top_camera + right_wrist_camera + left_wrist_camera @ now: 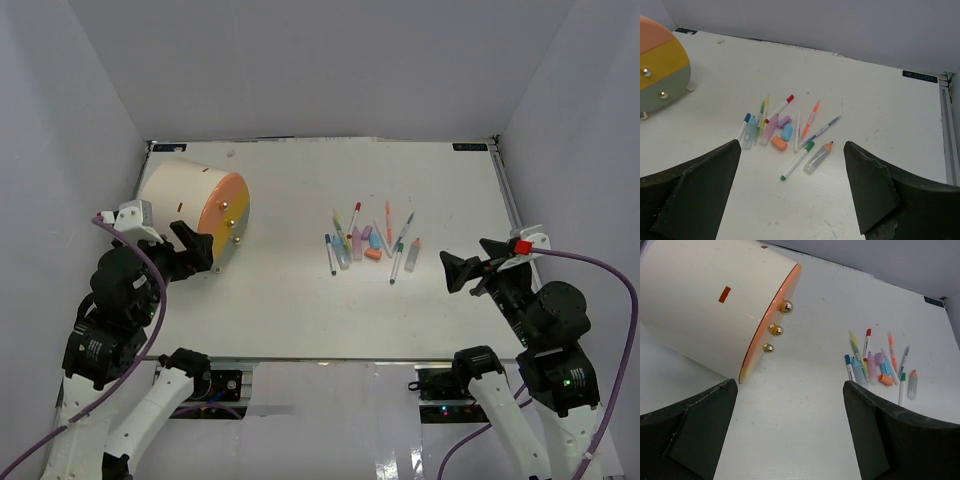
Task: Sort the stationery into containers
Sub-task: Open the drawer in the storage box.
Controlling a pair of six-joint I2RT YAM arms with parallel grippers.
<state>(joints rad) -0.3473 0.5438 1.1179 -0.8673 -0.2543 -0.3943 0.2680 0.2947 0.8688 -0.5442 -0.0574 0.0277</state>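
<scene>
A white counter (300, 310) sits inside pale grey walls (330, 60). Its near edge carries both arm bases.

The container (195, 208) is a cream cylinder lying on its side at the far left of the counter, with its round face turned toward the centre.
- Top view: the face reads as orange fading to yellow.
- Left wrist view: the face is almost edge-on. Three brass knobs (775, 330) stand in a row on it, and a small orange mark shows on the cream wall.
- Right wrist view: the face shows three bands, peach, yellow and grey-green. The left frame edge cuts off most of the body.

The left pincer (200, 252) hovers just beside the container's near side. Its jaws are spread wide and hold nothing. The right pincer (452, 272) hovers right of the stationery in the same condition, wide and empty.

The stationery (370, 243) lies in a loose cluster right of centre, well apart from the container. The top view shows the individual items only small. The right wrist view separates them:
- a red-capped pen (782, 106)
- a green-capped pen (797, 161)
- a clear tube with an orange cap (819, 156)
- an orange block (779, 143)
- a blue block (786, 132)
</scene>
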